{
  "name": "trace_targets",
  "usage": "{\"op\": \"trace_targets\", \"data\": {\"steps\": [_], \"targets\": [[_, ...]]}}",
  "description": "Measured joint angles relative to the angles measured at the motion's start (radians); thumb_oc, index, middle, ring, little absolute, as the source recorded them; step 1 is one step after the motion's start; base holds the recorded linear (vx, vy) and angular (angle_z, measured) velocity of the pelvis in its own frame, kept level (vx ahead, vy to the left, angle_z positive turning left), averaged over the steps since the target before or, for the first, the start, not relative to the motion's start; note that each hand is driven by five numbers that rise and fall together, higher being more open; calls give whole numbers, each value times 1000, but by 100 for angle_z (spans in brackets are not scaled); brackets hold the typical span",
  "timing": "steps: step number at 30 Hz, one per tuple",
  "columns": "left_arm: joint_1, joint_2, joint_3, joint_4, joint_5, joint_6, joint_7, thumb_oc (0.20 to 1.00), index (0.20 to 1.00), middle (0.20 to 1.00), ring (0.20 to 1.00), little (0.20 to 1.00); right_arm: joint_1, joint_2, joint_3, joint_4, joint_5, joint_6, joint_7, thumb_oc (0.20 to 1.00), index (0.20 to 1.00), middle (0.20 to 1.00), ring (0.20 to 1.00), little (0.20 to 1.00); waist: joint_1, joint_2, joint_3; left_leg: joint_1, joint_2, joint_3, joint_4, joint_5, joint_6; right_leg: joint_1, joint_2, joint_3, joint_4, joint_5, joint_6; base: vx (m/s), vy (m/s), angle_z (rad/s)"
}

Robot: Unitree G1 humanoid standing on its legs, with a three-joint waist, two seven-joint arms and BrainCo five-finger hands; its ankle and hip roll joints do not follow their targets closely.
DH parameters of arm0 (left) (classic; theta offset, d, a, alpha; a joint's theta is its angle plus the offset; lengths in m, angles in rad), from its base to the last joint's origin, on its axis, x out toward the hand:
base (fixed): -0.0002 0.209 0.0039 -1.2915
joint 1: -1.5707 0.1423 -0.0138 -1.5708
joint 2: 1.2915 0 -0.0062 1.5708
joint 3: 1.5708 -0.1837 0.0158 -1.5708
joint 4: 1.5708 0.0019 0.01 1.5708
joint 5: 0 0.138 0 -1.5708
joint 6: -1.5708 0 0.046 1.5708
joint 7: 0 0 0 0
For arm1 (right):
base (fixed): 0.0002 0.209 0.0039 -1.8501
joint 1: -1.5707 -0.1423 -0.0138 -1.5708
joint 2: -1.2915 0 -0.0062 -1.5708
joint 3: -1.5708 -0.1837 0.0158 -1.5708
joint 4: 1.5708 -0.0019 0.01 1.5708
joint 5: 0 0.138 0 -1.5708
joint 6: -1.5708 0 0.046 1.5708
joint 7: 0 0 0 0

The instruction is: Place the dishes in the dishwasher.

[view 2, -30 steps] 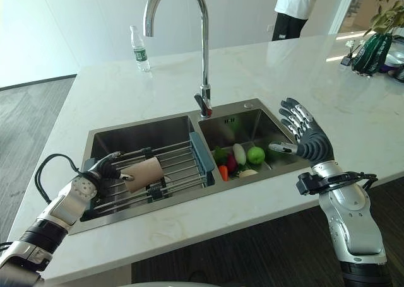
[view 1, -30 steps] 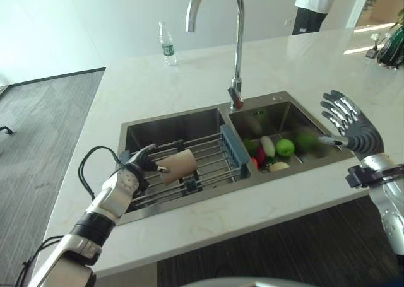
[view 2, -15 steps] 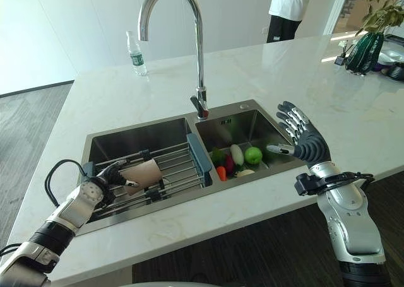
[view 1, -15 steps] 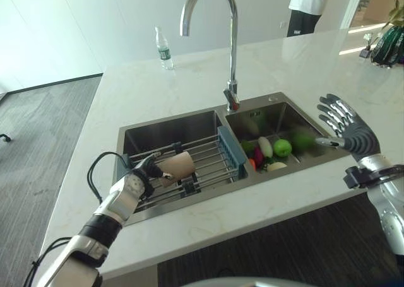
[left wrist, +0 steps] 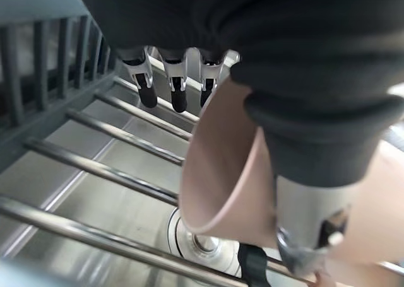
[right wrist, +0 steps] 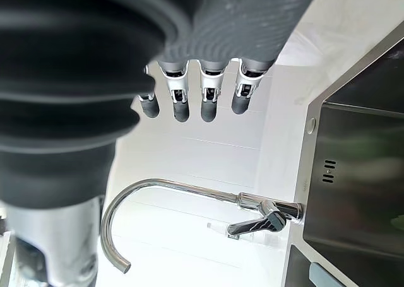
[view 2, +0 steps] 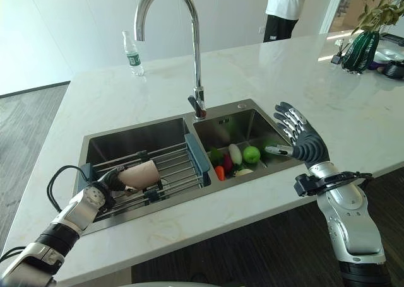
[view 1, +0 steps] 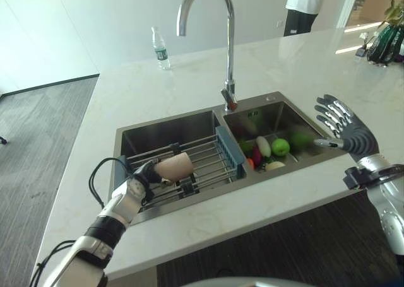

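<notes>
A beige cup (view 1: 175,168) lies tilted on its side on the wire rack (view 1: 203,156) in the left sink basin. My left hand (view 1: 137,183) is open around it, fingers on one side and thumb on the other. In the left wrist view the cup (left wrist: 227,167) sits between the fingers (left wrist: 178,88) and the thumb, with the rack's bars (left wrist: 107,170) and the drain below. My right hand (view 1: 353,132) hangs open above the counter edge, to the right of the right basin, fingers straight and holding nothing.
The right basin holds vegetables and fruit (view 1: 268,149). A tall chrome faucet (view 1: 227,60) rises behind the divider between the basins. A water bottle (view 1: 158,47) stands at the back of the white counter (view 1: 113,104). A person (view 1: 306,6) stands behind the counter, with dark green items (view 1: 385,44) at the far right.
The whole view has shifted a little. My left hand stays open around the cup on the rack, now slightly lower and tilted flatter. The right hand stays raised and open.
</notes>
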State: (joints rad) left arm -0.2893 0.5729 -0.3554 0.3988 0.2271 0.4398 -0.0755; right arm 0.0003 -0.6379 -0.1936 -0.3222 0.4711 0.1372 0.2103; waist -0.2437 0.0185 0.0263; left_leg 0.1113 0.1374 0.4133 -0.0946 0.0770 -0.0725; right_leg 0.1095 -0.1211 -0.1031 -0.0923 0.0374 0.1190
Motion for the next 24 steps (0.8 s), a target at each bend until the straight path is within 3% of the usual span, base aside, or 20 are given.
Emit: {"op": "trace_targets", "data": {"steps": [8, 9, 10, 19, 24], "targets": [[0, -17, 0, 15, 30, 1, 5, 1000, 1000, 1000, 1000, 1000, -5, 0, 0, 0, 0, 10, 12, 1000, 1000, 1000, 1000, 1000, -3, 0, 0, 12, 0, 10, 0, -6, -1, 5, 0, 10, 0, 0, 1, 3, 3, -3], [0, -17, 0, 15, 30, 1, 5, 573, 573, 573, 573, 573, -5, 0, 0, 0, 0, 10, 13, 1000, 1000, 1000, 1000, 1000, -4, 0, 0, 12, 0, 10, 0, -6, -1, 5, 0, 10, 0, 0, 1, 0, 0, 0], [-3, -17, 0, 15, 32, -1, 8, 200, 200, 200, 200, 200, -5, 0, 0, 0, 0, 10, 13, 1000, 1000, 1000, 1000, 1000, -4, 0, 0, 12, 0, 10, 0, -6, -1, 5, 0, 10, 0, 0, 1, 0, 0, 0], [-22, -14, -12, 23, 100, -15, -2, 200, 200, 200, 200, 200, -5, 0, 0, 0, 0, 10, 22, 1000, 1000, 1000, 1000, 1000, -16, 0, 0, 12, 0, 10, 0, -6, -1, 5, -1, 10, 0, 0, 1, 0, 0, 0], [-31, 14, -44, 1, 109, -53, -47, 200, 200, 200, 200, 200, -5, 0, 10, 0, 0, 8, 22, 1000, 1000, 1000, 1000, 1000, -15, 1, -1, 10, 0, 10, 0, -6, -1, 7, -1, 10, 0, 1, 1, -7, 4, 0]]}}
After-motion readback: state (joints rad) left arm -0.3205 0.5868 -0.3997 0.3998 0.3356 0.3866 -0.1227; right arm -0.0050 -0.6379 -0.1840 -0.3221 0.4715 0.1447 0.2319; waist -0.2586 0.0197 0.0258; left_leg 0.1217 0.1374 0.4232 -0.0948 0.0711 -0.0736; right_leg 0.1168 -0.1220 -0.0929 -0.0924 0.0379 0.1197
